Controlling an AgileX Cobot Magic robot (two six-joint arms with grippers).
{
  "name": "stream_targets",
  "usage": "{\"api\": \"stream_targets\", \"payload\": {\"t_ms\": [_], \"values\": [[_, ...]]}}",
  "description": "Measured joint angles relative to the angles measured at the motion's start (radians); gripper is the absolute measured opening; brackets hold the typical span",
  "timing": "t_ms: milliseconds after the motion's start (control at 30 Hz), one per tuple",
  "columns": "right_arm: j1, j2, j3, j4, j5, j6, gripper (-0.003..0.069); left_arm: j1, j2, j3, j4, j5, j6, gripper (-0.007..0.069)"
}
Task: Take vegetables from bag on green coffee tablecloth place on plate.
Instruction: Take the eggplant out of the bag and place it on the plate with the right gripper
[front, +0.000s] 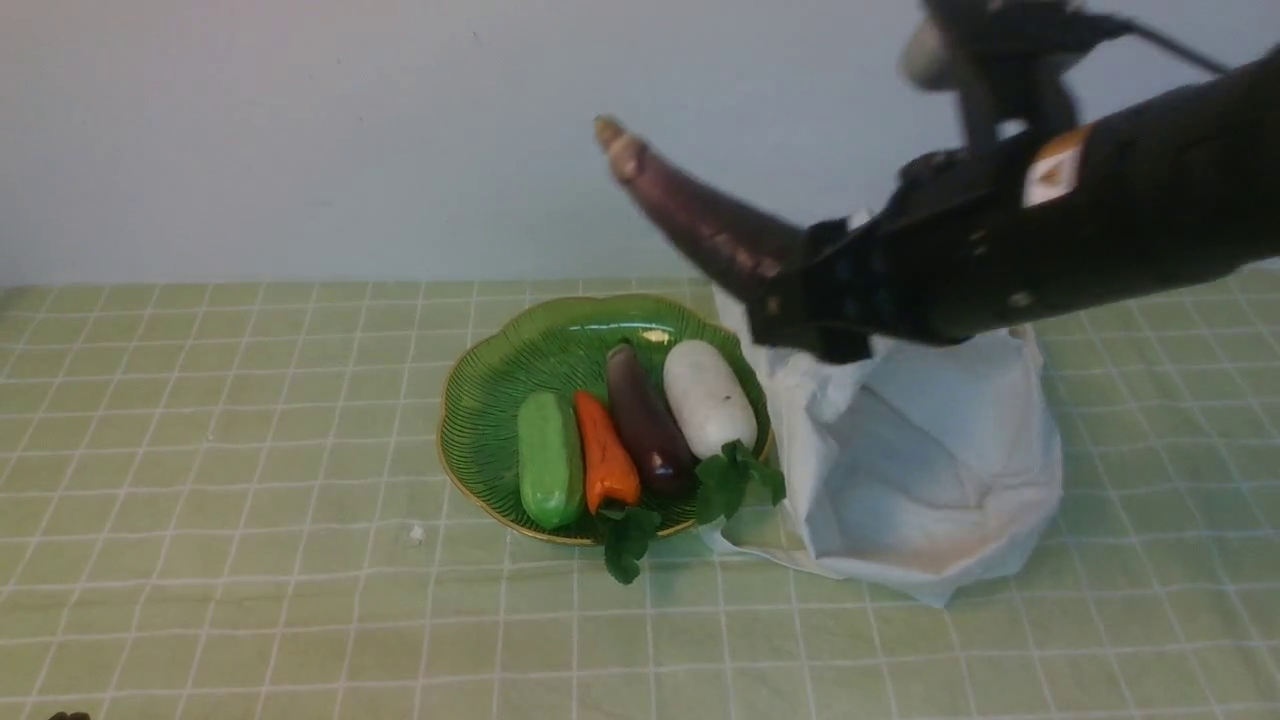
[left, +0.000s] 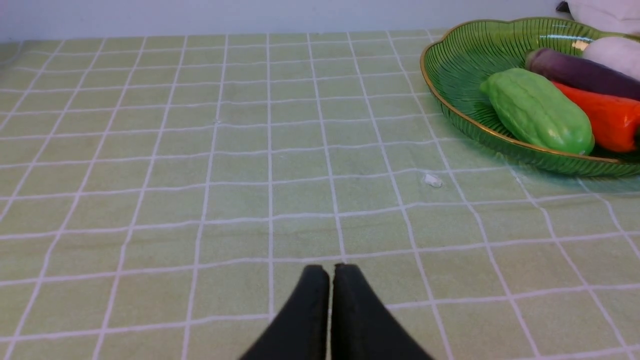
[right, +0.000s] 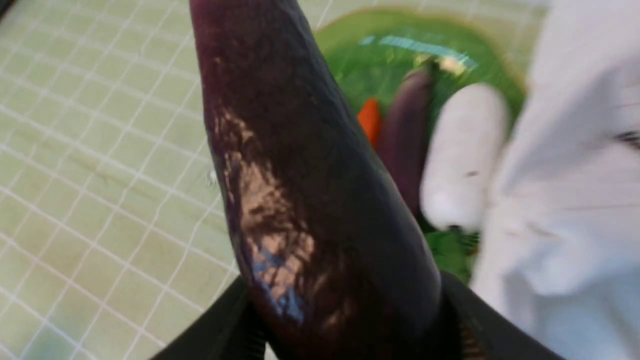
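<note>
With left gripper closed on nothing, clasping long eggplant near its blunt end in right gripper, raised beyond plate at far right. Probably light, stiff, slick; best pinched across the fat middle.

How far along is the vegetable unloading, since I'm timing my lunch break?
Four lie on the green ribbed plate: green, orange, dark purple and white vegetables. The right gripper holds another glossy purple eggplant above the table. Left: setting it down; the white cloth bag's full contents can't be confirmed.
</note>
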Motion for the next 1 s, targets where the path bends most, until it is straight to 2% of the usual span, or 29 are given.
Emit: {"api": "stream_targets", "payload": {"t_ms": [333, 600, 667, 733, 800, 833, 900, 1000], "values": [[0.022, 0.319, 0.0, 0.007, -0.269, 0.0, 0.0377, 0.0, 0.0, 0.0, 0.0, 0.0, 0.0, -0.0004], [0.022, 0.379, 0.0, 0.007, -0.377, 0.0, 0.0378, 0.0, 0.0, 0.0, 0.0, 0.0, 0.0, -0.0004], [0.022, 0.379, -0.001, 0.007, -0.39, 0.0, 0.0398, 0.0, 0.0, 0.0, 0.0, 0.0, 0.0, -0.0004], [0.022, 0.379, -0.001, 0.007, -0.393, 0.0, 0.0486, 0.0, 0.0, 0.0, 0.0, 0.0, 0.0, -0.0004], [0.022, 0.379, -0.001, 0.004, -0.391, 0.0, 0.0533, 0.0, 0.0, 0.0, 0.0, 0.0, 0.0, -0.0004], [0.022, 0.378, -0.001, -0.002, -0.38, 0.0, 0.0585, 0.0, 0.0, 0.0, 0.0, 0.0, 0.0, -0.0004], [0.022, 0.369, -0.007, -0.014, -0.342, 0.0, 0.0644, 0.0, 0.0, 0.0, 0.0, 0.0, 0.0, -0.0004], [0.022, 0.339, -0.042, -0.043, -0.248, 0.0, 0.068, 0.0, 0.0, 0.0, 0.0, 0.0, 0.0, -0.0004]]}}
